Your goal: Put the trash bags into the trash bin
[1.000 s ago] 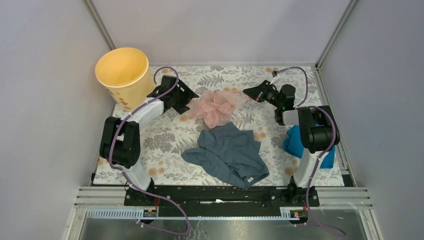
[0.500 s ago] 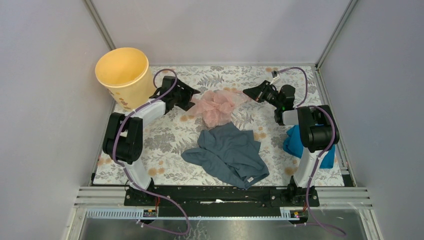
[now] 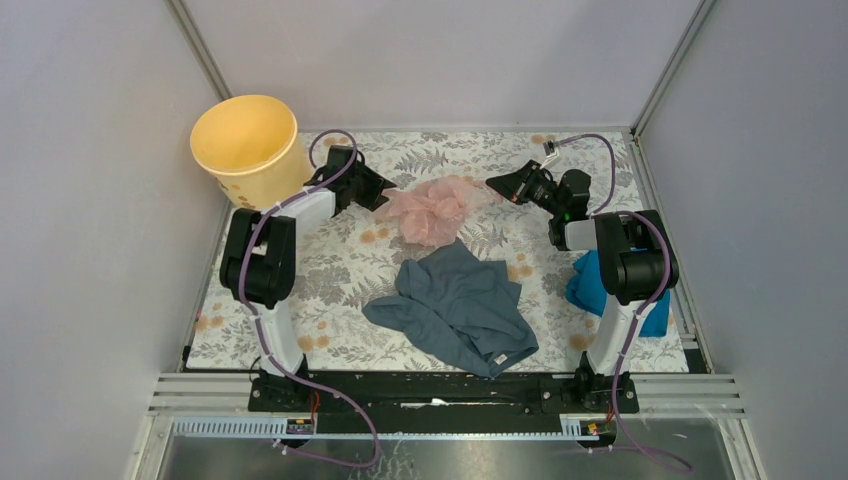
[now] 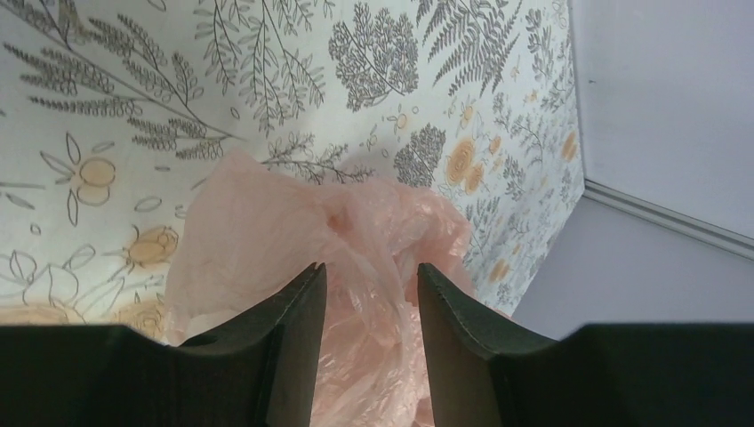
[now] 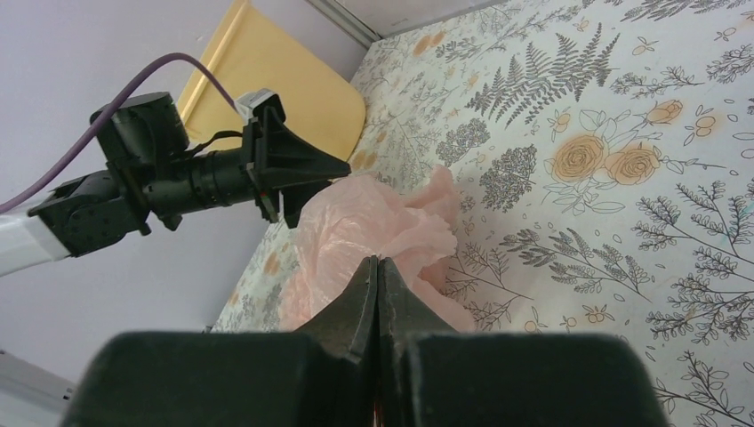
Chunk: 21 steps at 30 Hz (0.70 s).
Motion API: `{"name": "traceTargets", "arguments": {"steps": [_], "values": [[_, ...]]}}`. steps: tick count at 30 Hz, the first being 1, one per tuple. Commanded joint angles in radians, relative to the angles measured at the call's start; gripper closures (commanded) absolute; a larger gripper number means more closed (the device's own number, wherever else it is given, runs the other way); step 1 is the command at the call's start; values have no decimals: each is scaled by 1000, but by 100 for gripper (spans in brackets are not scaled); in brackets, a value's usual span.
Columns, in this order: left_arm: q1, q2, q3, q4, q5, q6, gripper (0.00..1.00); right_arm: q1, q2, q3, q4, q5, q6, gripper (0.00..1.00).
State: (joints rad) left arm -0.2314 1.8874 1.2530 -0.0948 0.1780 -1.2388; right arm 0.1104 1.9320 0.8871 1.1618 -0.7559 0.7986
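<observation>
The pale-pink trash bag [image 3: 432, 208] lies crumpled on the floral mat at the back centre. My left gripper [image 3: 381, 194] is at the bag's left edge. In the left wrist view it [image 4: 369, 271] is open, with wrinkled pink film [image 4: 267, 222] between and beyond its jaws. My right gripper [image 3: 492, 183] points at the bag's right edge. In the right wrist view it [image 5: 377, 260] is shut on the bag's edge, with the rest [image 5: 356, 222] just past its tips. The yellow-orange trash bin [image 3: 246, 145] stands upright at the back left, also in the right wrist view [image 5: 267, 80].
A grey-blue garment [image 3: 458, 305] lies spread in the middle of the mat, in front of the bag. A bright blue folded cloth [image 3: 592, 282] lies at the right edge beside the right arm. Grey walls enclose the back and both sides.
My left arm has swung towards the bag, so its gripper now reaches the bag's left edge. The bag's left side has bunched slightly. The right arm has not moved.
</observation>
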Motion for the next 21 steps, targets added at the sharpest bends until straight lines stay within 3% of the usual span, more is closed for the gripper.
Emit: {"name": "traceTargets", "arguments": {"steps": [1, 6, 10, 12, 15, 21], "values": [[7, 46, 77, 3, 5, 71, 54, 6, -4, 27, 77, -32, 10, 100], [13, 102, 87, 59, 69, 67, 57, 9, -2, 21, 96, -38, 27, 100], [14, 132, 115, 91, 95, 96, 72, 14, 3, 14, 98, -37, 28, 100], [14, 132, 127, 130, 114, 113, 87, 14, 0, 16, 89, -44, 24, 100], [15, 102, 133, 166, 131, 149, 99, 14, -26, 24, 12, -32, -34, 100], [15, -53, 140, 195, 173, 266, 100, 14, -86, 9, -85, -6, -94, 100]]}}
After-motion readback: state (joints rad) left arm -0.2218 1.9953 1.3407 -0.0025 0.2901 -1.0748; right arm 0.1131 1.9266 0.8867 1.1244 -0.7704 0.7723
